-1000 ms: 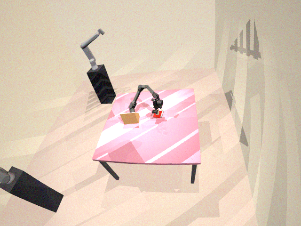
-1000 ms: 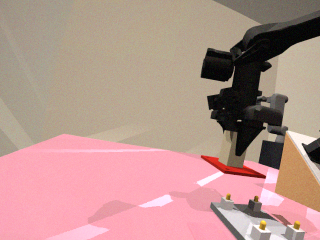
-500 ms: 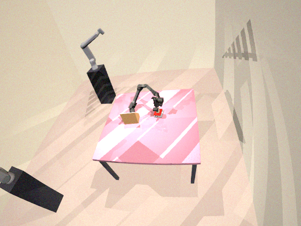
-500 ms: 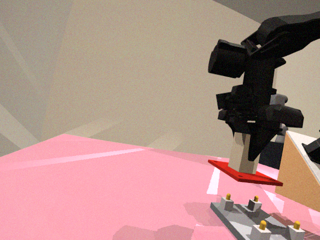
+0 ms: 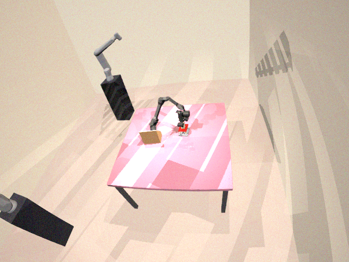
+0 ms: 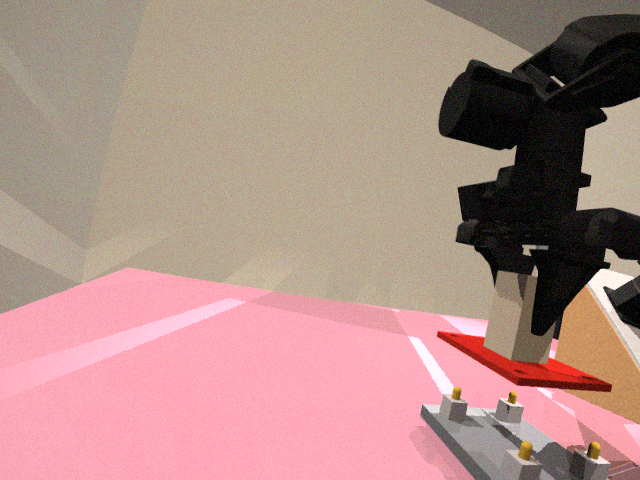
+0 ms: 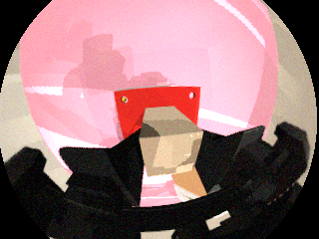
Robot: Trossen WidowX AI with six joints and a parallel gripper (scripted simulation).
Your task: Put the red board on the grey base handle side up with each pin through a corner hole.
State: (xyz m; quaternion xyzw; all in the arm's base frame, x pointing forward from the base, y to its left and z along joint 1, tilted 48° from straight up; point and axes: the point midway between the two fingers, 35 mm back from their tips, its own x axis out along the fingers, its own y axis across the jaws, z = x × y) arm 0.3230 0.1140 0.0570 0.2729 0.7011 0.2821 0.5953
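The red board (image 5: 183, 128) (image 6: 563, 376) (image 7: 132, 112) hangs in the air, roughly level, its square beige handle (image 6: 509, 320) (image 7: 171, 156) on top. My gripper (image 6: 516, 304) (image 7: 162, 127) is shut on that handle. The grey base (image 6: 485, 439) (image 5: 183, 135) lies lower on the table, its four posts up with gold pins, such as this near pin (image 6: 525, 450). A clear gap shows between board and pins in the exterior view. In the wrist view, something gold shows through the board's left far hole and something pale through the right one. The near holes are hidden there.
A tan wedge-shaped block (image 5: 150, 137) (image 6: 594, 351) (image 7: 189, 183) stands on the pink table (image 5: 180, 174) (image 6: 232, 392), beside my arm's foot. Off the table, a grey arm (image 5: 102, 60) stands on a black pedestal (image 5: 116, 97). A second black pedestal (image 5: 42, 222) is at the lower left.
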